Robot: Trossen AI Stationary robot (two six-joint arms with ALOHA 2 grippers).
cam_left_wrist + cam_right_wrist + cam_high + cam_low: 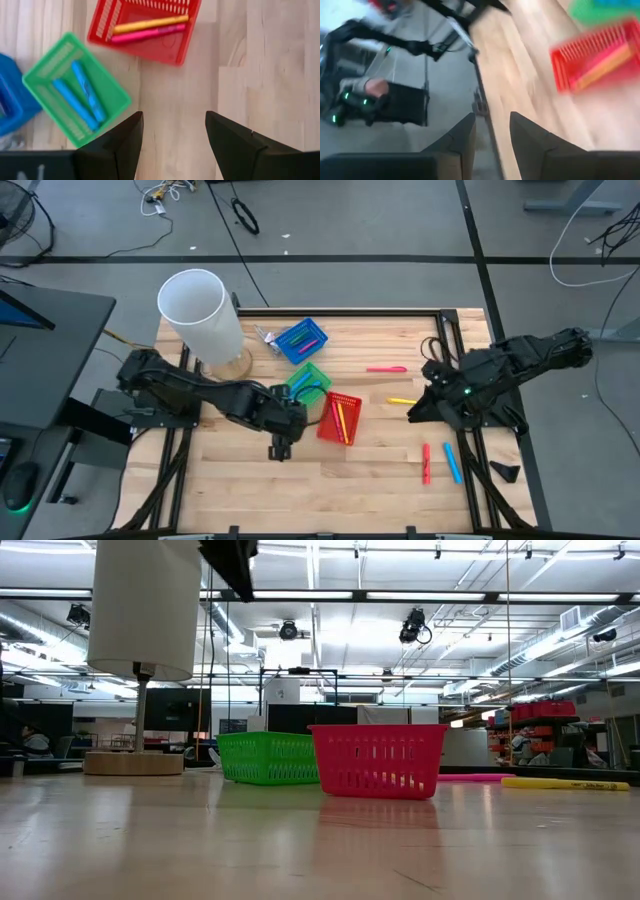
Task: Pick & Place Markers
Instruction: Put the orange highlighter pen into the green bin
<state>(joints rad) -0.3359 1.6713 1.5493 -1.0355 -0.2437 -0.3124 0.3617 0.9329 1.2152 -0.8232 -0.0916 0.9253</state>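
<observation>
Three mesh baskets stand mid-table: blue [302,340], green [308,379] and red [339,418]. The green basket [75,95] holds two blue markers [82,97]; the red basket [150,25] holds a yellow and a pink marker [147,34]. Flat on the wood lie a pink marker [386,368], a yellow marker [401,401], a red marker [426,463] and a blue marker [453,461]. My left gripper [278,448] [174,135] is open over bare wood near the red basket. My right gripper [412,415] [492,145] is open and empty, beside the yellow marker.
A white cylinder [203,315] on a round wooden base stands at the table's far left, beside the blue basket. A small black piece [504,470] lies at the right edge. Bare wood [350,490] stretches along the near side. The black frame rails [470,470] border the table.
</observation>
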